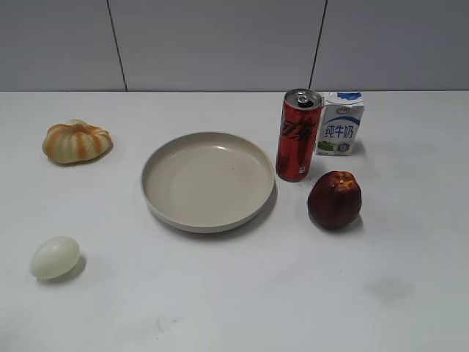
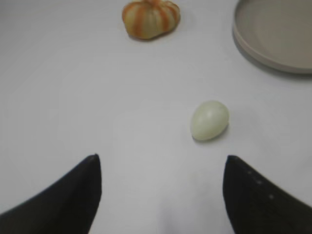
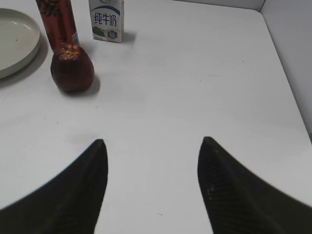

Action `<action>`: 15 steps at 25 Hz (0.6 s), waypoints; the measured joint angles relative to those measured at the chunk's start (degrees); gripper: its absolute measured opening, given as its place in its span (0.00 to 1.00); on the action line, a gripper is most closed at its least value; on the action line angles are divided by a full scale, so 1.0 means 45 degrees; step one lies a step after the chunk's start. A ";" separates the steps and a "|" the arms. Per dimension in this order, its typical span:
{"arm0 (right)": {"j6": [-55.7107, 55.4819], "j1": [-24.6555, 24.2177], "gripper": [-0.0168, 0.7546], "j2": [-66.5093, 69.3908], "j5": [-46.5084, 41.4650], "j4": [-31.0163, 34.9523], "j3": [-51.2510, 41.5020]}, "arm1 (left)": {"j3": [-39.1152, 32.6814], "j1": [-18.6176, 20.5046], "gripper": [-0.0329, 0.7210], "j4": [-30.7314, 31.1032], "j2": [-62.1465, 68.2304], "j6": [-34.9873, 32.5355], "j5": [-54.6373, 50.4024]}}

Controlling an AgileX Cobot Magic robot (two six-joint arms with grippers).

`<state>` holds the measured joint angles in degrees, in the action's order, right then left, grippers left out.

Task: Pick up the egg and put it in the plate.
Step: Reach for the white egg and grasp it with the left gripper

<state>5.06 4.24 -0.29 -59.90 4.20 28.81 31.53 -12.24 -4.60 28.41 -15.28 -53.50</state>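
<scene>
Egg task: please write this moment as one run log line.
stage: before pick | egg: on table, untouched | plate: empty | left gripper: open, short of egg | right gripper: open, holds nothing

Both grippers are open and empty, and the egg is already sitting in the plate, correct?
Not quite. The egg lies on the table, apart from the empty plate, as the exterior view shows. The left gripper and right gripper are indeed open and empty.

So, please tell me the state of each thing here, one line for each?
egg: on the table, not held
plate: empty, upright
soda can: upright
milk carton: upright, looks closed
apple: on the table, stem end up
bread roll: on the table
left gripper: open, empty
right gripper: open, empty
</scene>
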 joint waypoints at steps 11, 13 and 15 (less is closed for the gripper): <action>0.0000 0.0000 0.60 0.0000 0.0000 0.0000 0.0000 | 0.0249 -0.2152 0.78 0.0032 0.5705 -0.0733 0.1180; 0.0000 0.0000 0.60 0.0000 0.0000 0.0000 0.0000 | 0.0639 -0.2152 0.78 -0.0103 0.6835 -0.0778 0.1345; 0.0000 0.0000 0.60 0.0000 0.0000 0.0000 0.0000 | 0.1206 -0.2152 0.78 -0.0148 0.7881 -0.1054 0.1457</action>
<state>5.06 4.24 -0.29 -59.90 4.20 28.81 36.95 -21.93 -5.26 63.88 -20.02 -46.94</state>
